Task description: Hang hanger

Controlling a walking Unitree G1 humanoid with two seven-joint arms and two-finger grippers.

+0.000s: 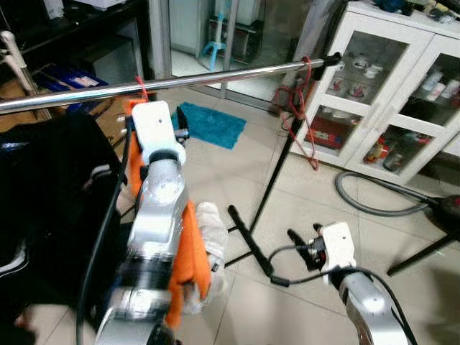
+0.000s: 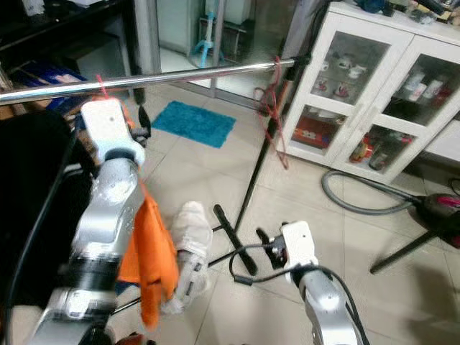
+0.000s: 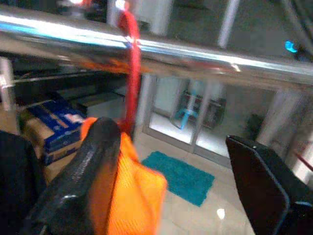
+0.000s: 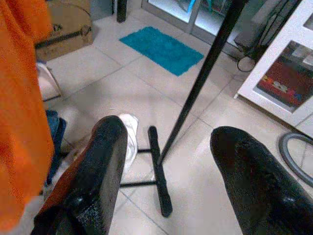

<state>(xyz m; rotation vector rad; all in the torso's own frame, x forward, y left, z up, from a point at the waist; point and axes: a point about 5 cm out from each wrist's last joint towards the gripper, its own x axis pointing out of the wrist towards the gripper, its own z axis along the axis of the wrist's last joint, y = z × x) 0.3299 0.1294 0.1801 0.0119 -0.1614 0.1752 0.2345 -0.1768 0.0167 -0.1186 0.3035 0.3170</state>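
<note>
A shiny metal rail (image 1: pixel 237 72) of a clothes rack runs across the room at the robot's chest height, its black upright post (image 1: pixel 277 169) standing on a tiled floor (image 1: pixel 316 194). A red hanger hook (image 3: pixel 131 73) sits over the rail near its left end, and an orange cloth (image 2: pixel 147 255) hangs down from it beside the raised left arm. The hanger's body is hidden behind that arm and the cloth. The left gripper (image 3: pixel 181 166) is up just under the rail, its jaws apart, one finger (image 3: pixel 85 171) touching the orange cloth; the hook is between them. The right gripper (image 4: pixel 166 161) hangs low over the floor near the rack's black foot (image 4: pixel 157 171), jaws apart and holding nothing. A teal mat (image 1: pixel 212 123) lies on the floor past the rail, and a white glass-door cabinet (image 1: pixel 388 93) stands at the right. Writing on a cardboard box (image 4: pixel 68 24) is too blurred to read.
</note>
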